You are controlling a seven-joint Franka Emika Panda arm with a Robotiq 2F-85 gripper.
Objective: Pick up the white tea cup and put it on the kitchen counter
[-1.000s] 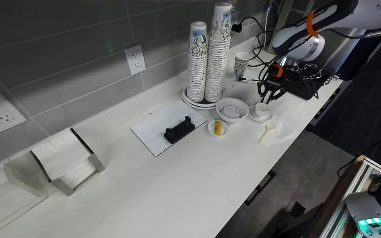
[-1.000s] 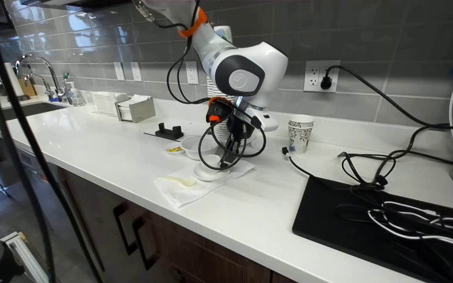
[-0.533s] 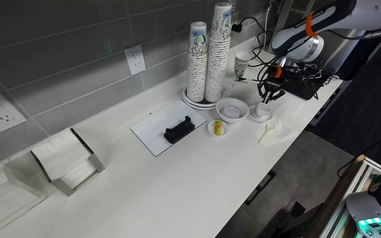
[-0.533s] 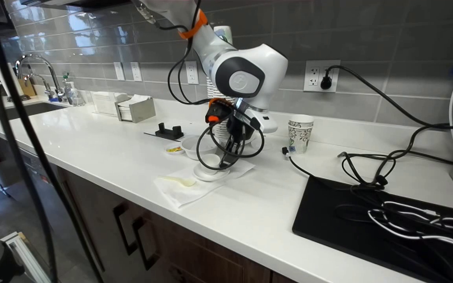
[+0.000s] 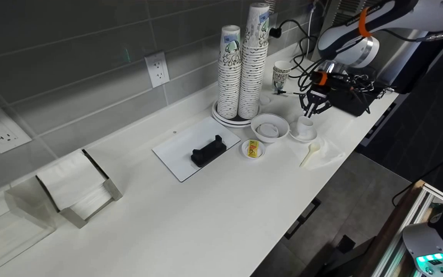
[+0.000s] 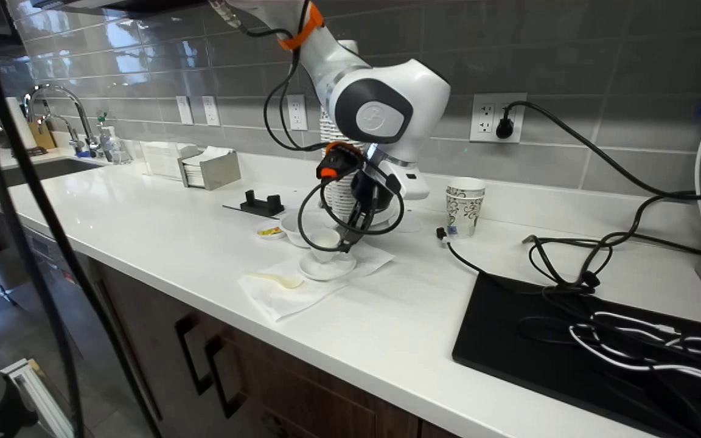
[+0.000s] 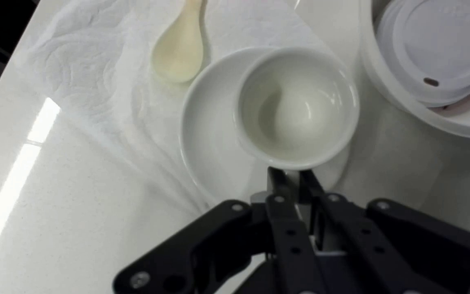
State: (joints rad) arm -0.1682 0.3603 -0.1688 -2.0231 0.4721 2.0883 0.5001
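Observation:
The white tea cup (image 5: 305,125) is just above its white saucer (image 5: 310,136), roughly upright. It also shows in an exterior view (image 6: 325,239). In the wrist view I look down into the cup (image 7: 296,110); it covers part of the saucer (image 7: 214,139). My gripper (image 7: 289,175) is shut on the cup's handle, which is mostly hidden between the fingertips at the near rim. The gripper also shows in both exterior views (image 5: 308,114) (image 6: 344,244). The kitchen counter (image 5: 206,215) is the long white surface beneath everything.
Beside the saucer are a white bowl (image 5: 279,139) holding lids, and a napkin (image 6: 289,303) with a pale spoon (image 5: 310,153). Tall paper cup stacks (image 5: 229,77) stand behind. A white tray (image 5: 175,148) bears a black holder. A black board (image 6: 509,340) with cables lies nearby.
A second ago the fingers were slightly apart at the cup handle; they then closed on it. The cup has since risen a little off the saucer with the gripper.

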